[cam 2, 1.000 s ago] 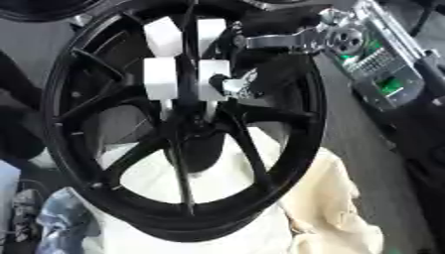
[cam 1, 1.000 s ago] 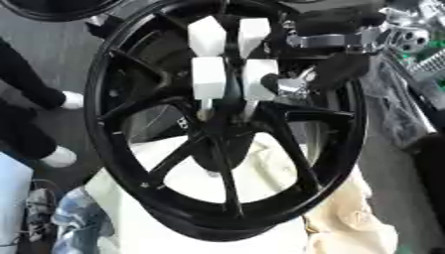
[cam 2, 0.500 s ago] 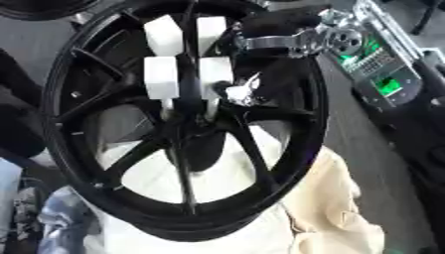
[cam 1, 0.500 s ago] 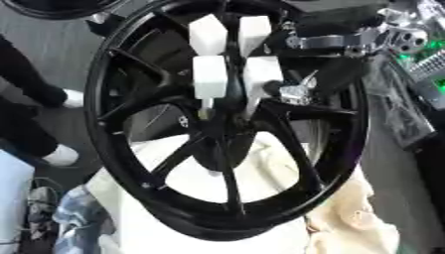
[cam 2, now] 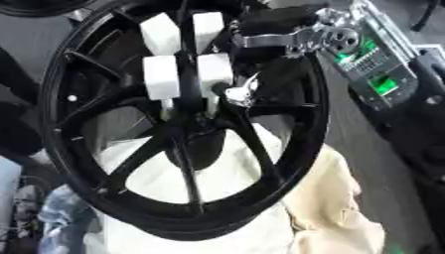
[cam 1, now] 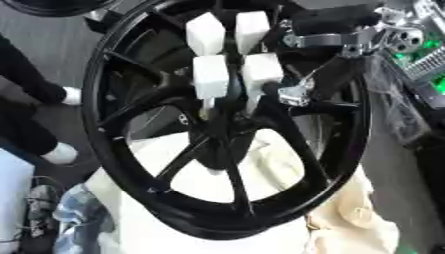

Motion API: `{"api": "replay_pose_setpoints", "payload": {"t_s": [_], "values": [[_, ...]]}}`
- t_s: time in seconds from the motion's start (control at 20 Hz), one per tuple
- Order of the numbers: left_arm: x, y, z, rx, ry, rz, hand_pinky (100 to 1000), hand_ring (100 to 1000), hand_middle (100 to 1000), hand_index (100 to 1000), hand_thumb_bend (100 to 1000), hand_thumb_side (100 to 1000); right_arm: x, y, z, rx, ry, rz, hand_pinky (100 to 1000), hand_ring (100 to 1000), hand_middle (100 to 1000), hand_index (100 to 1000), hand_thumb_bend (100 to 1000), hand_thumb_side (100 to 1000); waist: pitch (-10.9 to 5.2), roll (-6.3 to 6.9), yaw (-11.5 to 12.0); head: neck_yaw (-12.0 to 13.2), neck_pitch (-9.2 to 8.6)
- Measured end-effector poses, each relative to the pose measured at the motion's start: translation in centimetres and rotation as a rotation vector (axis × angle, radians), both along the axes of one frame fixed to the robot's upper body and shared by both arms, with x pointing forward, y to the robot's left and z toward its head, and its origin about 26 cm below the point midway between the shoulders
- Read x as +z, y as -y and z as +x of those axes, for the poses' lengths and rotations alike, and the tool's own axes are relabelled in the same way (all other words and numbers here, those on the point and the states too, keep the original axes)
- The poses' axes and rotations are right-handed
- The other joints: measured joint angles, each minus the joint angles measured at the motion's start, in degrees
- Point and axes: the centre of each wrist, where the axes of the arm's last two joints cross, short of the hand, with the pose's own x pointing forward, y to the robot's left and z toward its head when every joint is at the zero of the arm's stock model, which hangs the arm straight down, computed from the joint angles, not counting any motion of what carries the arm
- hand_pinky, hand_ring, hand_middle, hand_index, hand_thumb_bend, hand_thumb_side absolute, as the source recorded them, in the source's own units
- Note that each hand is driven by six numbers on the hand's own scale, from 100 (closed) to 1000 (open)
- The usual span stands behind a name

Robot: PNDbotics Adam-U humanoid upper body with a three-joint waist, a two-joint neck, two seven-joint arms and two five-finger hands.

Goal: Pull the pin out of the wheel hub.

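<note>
Here my right hand comes in from the upper right corner, its arm black with silver joints, and its black and silver fingers reach left to the white-headed pins at the middle of the black wheel hub. The pins stand close together in two pairs, reaching between the spokes just above the centre, where they narrow to a pale stem at the tip. I cannot tell whether my fingers are curled round anything there. A small silver part of my hand juts out just right of the lower pins. The wheel hub lies tilted across a heap of cream cloth, which shows through the lower spoke gaps and spills out past the rim at lower right. A green-lit device sits against the silver joint of my arm, beyond the rim at upper right.
</note>
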Motion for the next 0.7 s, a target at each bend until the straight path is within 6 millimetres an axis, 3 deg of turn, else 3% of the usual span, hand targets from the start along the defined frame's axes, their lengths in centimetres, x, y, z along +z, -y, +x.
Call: {"api": "replay_pose_setpoints", "payload": {"t_s": [0.3,0.7], "values": [[0.0,0.0,0.0,-0.002,-0.001,-0.002,707,691,704,683,211,918,-0.07,0.0,-0.01,-0.018,-0.027,0.053,786,654,576,789,100,524,0.08,0.18,0.0,-0.06,0.0],[-0.05,0.0,0.02,-0.003,-0.004,-0.002,708,691,705,683,210,920,-0.17,-0.05,-0.24,-0.049,-0.062,0.125,774,615,524,713,100,496,0.24,0.22,0.04,-0.35,0.0]]}}
